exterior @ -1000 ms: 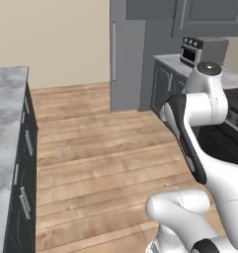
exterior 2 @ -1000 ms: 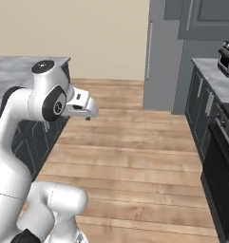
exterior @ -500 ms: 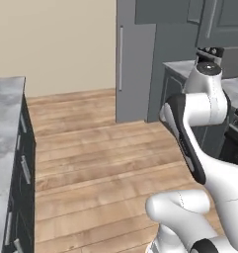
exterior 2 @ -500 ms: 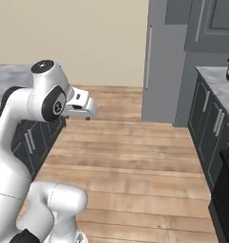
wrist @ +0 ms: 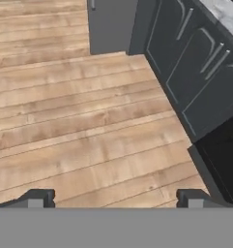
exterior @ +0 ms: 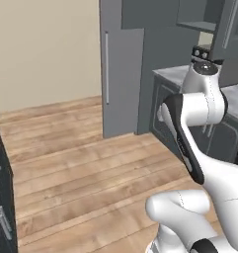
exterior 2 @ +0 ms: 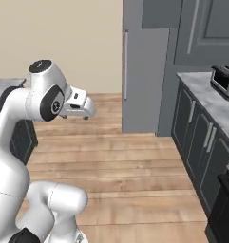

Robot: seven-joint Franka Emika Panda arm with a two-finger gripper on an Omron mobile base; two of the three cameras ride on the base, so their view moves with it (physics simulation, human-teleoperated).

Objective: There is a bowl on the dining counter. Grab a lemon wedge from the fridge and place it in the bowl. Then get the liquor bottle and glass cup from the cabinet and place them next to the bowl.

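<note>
Driving has brought the fridge (exterior: 121,74) nearer in both base views; the tool (wrist: 113,197) gapes wide, empty.

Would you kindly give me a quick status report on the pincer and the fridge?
Pincer open, empty, over bare wood floor. Fridge ahead, doors shut. Nothing in the way on the floor.

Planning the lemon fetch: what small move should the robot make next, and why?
Probably keep driving toward the fridge until its handle is in reach. The fridge is shut and stands across open wood floor, while the gripper, jaws open and empty, hangs over the floor, touching nothing.
</note>
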